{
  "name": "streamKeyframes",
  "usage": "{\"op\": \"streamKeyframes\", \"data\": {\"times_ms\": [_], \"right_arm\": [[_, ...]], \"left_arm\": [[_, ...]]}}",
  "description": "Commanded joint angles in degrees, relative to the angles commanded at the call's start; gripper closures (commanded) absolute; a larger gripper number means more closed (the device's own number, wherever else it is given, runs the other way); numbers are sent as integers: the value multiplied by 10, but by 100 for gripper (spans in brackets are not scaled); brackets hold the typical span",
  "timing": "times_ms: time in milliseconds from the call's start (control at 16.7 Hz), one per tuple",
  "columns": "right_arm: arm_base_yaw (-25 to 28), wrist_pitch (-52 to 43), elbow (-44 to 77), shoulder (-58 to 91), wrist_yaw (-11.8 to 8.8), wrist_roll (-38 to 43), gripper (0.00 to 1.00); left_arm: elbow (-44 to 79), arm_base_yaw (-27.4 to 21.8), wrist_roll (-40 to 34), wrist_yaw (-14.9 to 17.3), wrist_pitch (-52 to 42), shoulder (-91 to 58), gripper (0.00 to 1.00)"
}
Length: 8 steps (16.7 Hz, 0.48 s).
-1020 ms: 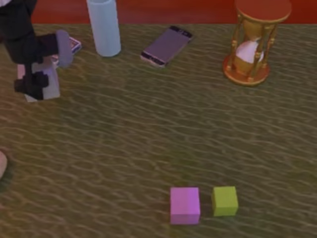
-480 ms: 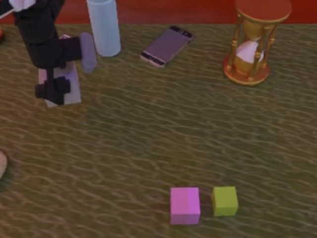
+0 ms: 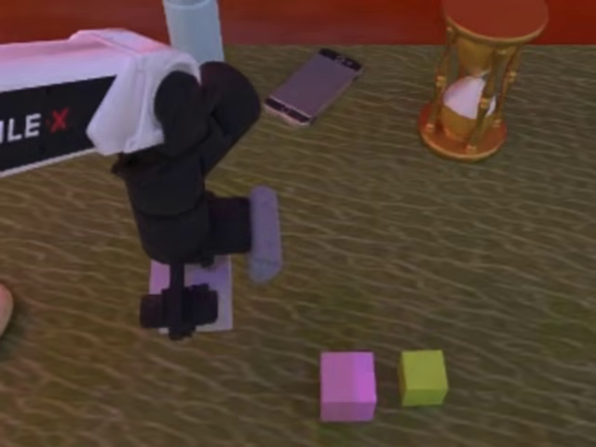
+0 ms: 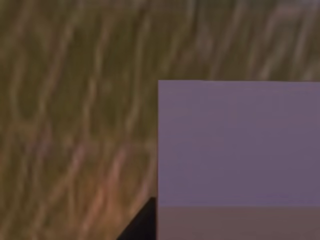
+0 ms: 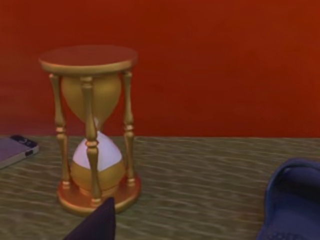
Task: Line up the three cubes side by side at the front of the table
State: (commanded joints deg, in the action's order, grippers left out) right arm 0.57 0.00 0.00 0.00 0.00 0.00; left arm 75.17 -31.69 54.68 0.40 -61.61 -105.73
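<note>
Three cubes: one pale lavender cube [image 3: 216,298] held in the left gripper [image 3: 179,309], one magenta-pink cube [image 3: 347,385] right of it, and one yellow-green cube [image 3: 424,376] just beyond that. One hourglass [image 3: 473,79], one phone [image 3: 313,86] and one pale cylinder [image 3: 194,28] stand behind the cubes.

Rendered tabletop scene, not any real room. Wide table [image 3: 447,242] under olive-green wavy-patterned covering, flat red-brown wall behind the far edge. Scattered household props at the back: golden hourglass [image 3: 470,79], smartphone [image 3: 314,86] lying flat, pale blue cylinder [image 3: 194,26]. Plain matte coloured cubes at the front. AgileX arm over the surface. No other walls, furniture or windows shown.
</note>
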Motion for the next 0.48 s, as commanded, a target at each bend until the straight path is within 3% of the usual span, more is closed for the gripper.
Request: {"op": "streamKeyframes", "data": {"times_ms": [240, 480], "right_arm": [[0, 0, 0, 0, 0, 0, 0], [0, 0, 0, 0, 0, 0, 0]], "left_arm": [[-94, -72, -46, -2, 29, 82, 100], [-104, -81, -52, -2, 33, 92, 100]]}}
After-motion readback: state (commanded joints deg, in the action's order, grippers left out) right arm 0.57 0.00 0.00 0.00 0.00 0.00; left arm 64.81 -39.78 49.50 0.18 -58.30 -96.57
